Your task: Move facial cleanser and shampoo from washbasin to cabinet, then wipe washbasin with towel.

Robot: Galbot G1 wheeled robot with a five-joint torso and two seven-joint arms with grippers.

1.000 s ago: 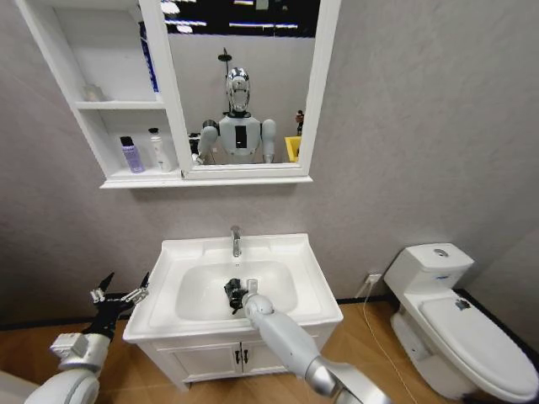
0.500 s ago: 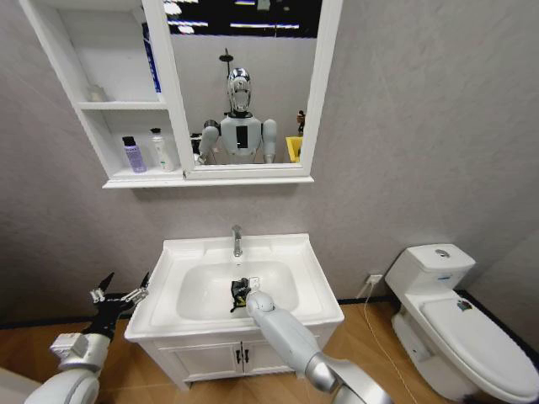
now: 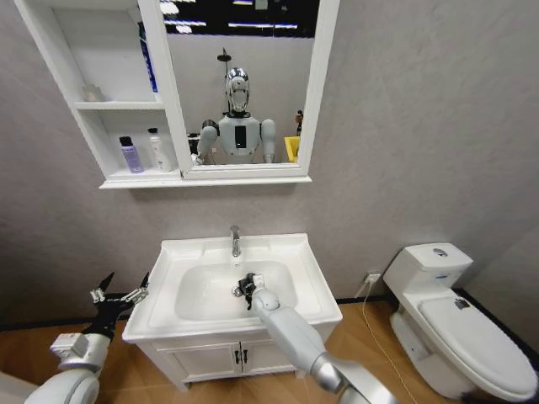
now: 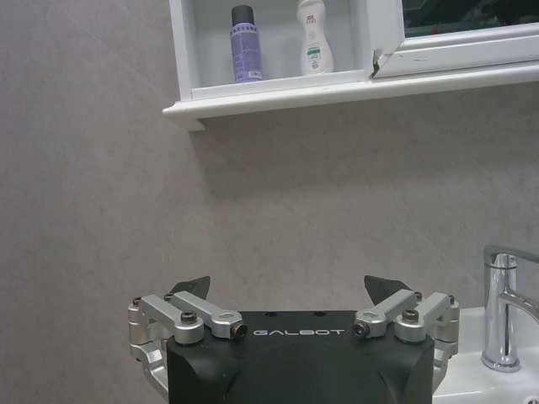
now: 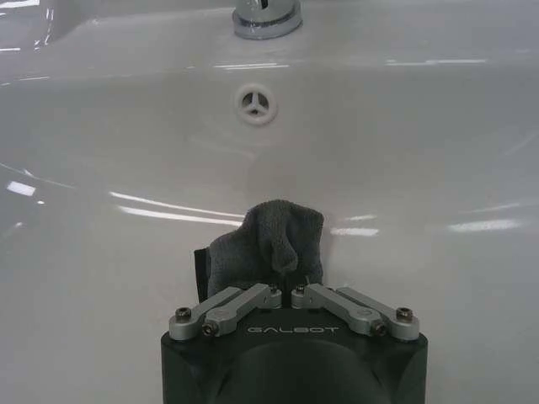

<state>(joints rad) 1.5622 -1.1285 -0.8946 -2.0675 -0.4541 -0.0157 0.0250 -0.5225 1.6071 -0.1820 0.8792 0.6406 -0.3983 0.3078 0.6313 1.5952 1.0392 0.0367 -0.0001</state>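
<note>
Towel [image 5: 265, 244]: small grey cloth, bunched and pinched between the fingers of the right pincer [image 5: 290, 290], which are drawn tight together on it; it hangs against the white inner wall of the bowl, so the cloth, not the metal, meets the ceramic.
Right pincer: reached down into the washbasin [image 3: 278, 249] near its middle, below the chrome tap [image 3: 236, 241]; from the wrist the overflow hole [image 5: 254, 103] sits ahead on the back wall. My guess is that wiping is in hand.
Left pincer [image 3: 120, 295]: fingers spread wide and holding nothing, hanging just off the basin's left edge, well clear of the wiping arm; it looks parked.
Washbasin contents: nothing but the towel and the pincer that I can see; the rim carries no bottles.
Cabinet [image 3: 88, 105]: the lowest shelf holds a purple bottle with a dark cap [image 4: 244, 43] and a white bottle [image 4: 312, 38], upright side by side, just apart. I take these for the shampoo and cleanser, though which is which I cannot tell.
Upper shelves: a small pale item on the middle shelf, too small to name.
Task standing: bottles appear put away; wiping remains.
</note>
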